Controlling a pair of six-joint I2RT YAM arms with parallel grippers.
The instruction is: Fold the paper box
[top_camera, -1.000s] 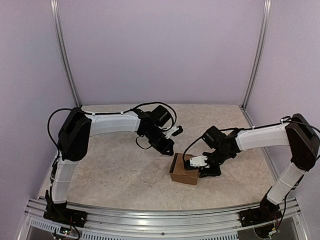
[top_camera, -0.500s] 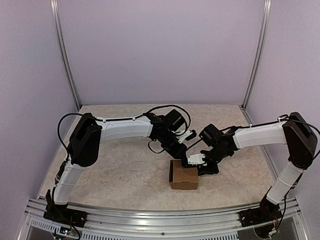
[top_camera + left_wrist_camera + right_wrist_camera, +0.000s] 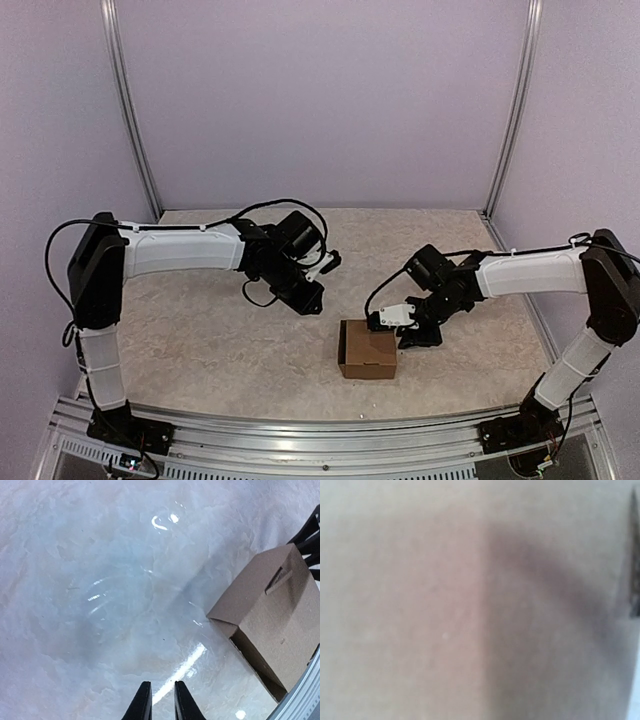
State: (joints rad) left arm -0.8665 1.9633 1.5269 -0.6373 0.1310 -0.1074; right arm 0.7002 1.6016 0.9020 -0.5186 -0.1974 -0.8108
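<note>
1. The small squarish brown cardboard paper box (image 3: 368, 352) sits on the pale marbled table (image 3: 200, 350) near the front centre, already standing as a box. Its left-facing end looks dark and open, so I judge that closing this end is what remains
2. The black two-finger right gripper (image 3: 408, 337) is at the box's far right corner, touching it or just beside it. Its wrist view is only a beige blur, so I cannot tell how its jaws stand
3. The black two-finger left gripper (image 3: 160, 692) hangs over bare table, apart from the box on its far left side. Its jaws stand a narrow way apart with nothing between them
4. To do this well, the right gripper should brace the box from the right so it cannot slide. The left should come in low toward the open end and push any flap along its crease, not against the wall
5. The cardboard is matte, thin and sharply creased, with a tab (image 3: 278, 581) tucked into a slot on top, and it would likely dent under fingertip pressure. The table is glossy and probably slippery
</note>
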